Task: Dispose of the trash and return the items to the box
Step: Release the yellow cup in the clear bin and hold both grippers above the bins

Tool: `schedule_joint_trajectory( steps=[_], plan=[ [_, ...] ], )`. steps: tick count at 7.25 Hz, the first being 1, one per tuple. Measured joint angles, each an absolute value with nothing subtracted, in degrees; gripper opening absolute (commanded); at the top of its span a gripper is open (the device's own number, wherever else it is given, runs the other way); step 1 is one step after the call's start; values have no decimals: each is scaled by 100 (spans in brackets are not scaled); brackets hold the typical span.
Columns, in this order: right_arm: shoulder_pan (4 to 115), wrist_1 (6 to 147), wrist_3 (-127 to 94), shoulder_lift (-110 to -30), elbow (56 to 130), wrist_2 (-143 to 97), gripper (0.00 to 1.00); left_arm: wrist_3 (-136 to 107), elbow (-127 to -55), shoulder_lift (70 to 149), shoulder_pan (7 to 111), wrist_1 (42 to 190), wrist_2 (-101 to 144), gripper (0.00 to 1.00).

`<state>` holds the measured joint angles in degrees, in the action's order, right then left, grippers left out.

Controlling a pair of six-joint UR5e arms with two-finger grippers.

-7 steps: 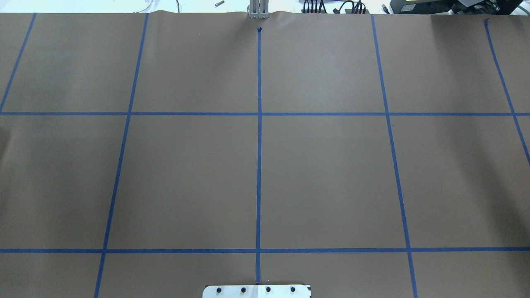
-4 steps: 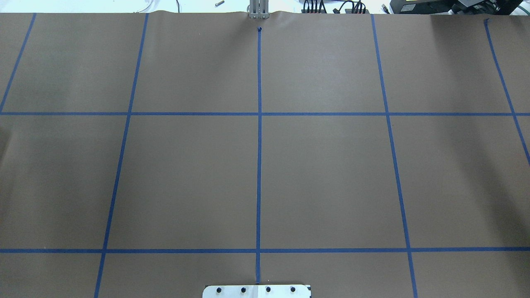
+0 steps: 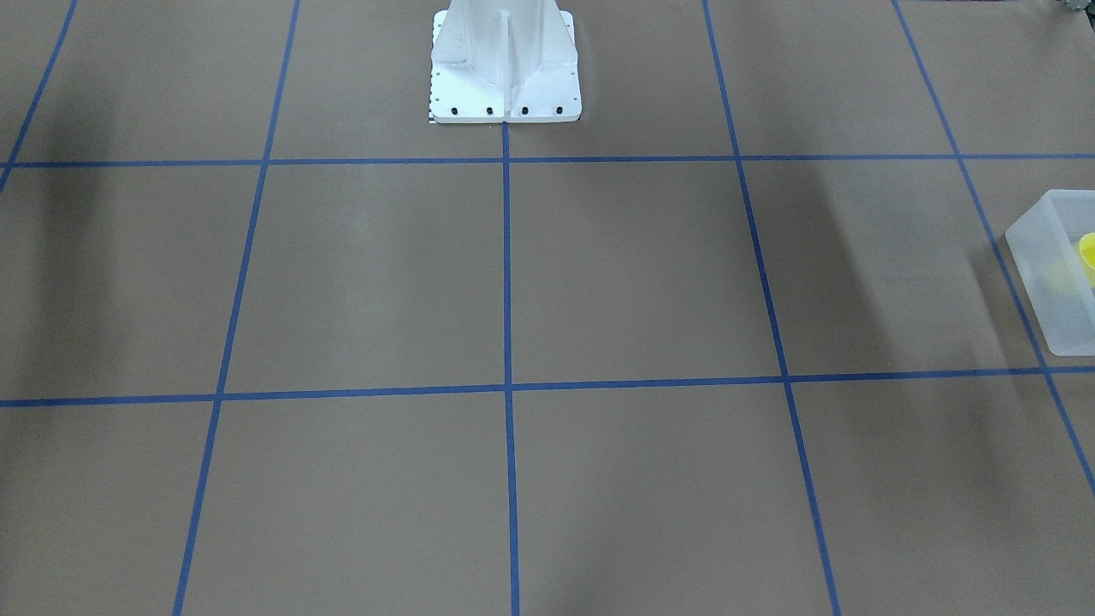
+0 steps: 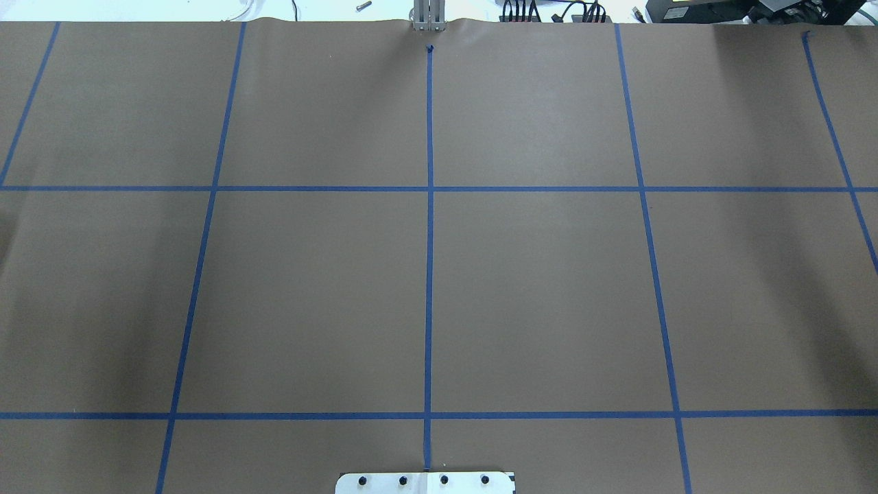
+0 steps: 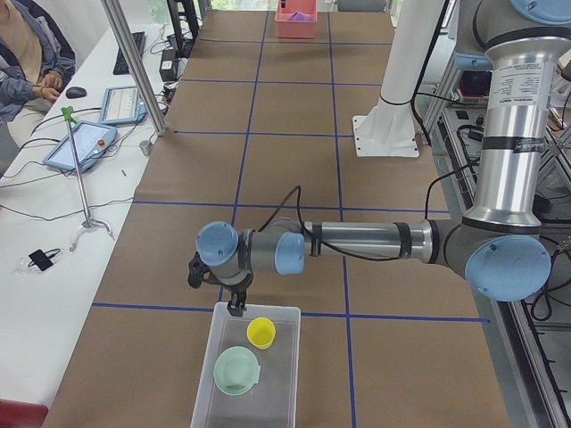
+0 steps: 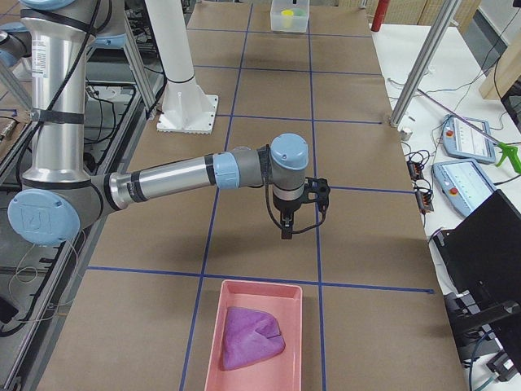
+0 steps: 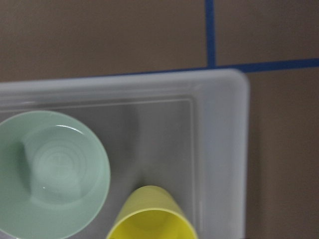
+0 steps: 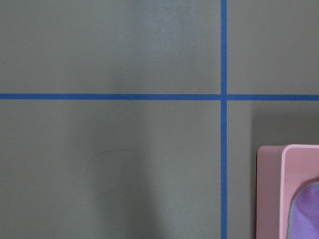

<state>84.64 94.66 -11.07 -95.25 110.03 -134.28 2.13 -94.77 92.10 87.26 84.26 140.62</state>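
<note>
The frosted-white box (image 5: 278,379) stands at the table's left end; it also shows in the front view (image 3: 1039,248) and the left wrist view (image 7: 224,149). In it stand the pale-yellow cup (image 5: 261,333) (image 7: 152,216) and the sage-green bowl (image 5: 237,370) (image 7: 50,172), both upright, side by side. My left gripper (image 5: 234,303) hangs just above the box's near-centre rim; I cannot tell if it is open. My right gripper (image 6: 286,226) hangs over bare table, short of a pink tray (image 6: 213,326) holding a crumpled purple cloth (image 6: 251,336); its state cannot be told either.
The white robot base (image 3: 505,68) stands at the table's robot-side edge. The brown table cover carries a blue tape grid (image 4: 429,189). Metal posts (image 5: 134,62), tablets and a seated operator (image 5: 31,53) are along the far side.
</note>
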Motion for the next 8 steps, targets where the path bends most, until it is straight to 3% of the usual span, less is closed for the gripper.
schedule_joint_trajectory(
  steps=[3, 5, 8],
  plan=[
    [8469, 9466, -1098, -9587, 10997, -13426, 100, -1197, -11136, 9190, 8103, 7886, 14015, 97],
    [8492, 9466, -1052, -9664, 10995, -13403, 100, -900, -11205, 9069, 8033, 7866, 14000, 97],
    [8523, 9446, -906, -9742, 11011, -13354, 100, 104, -10548, 9085, 8504, 7870, 13815, 97]
  ],
)
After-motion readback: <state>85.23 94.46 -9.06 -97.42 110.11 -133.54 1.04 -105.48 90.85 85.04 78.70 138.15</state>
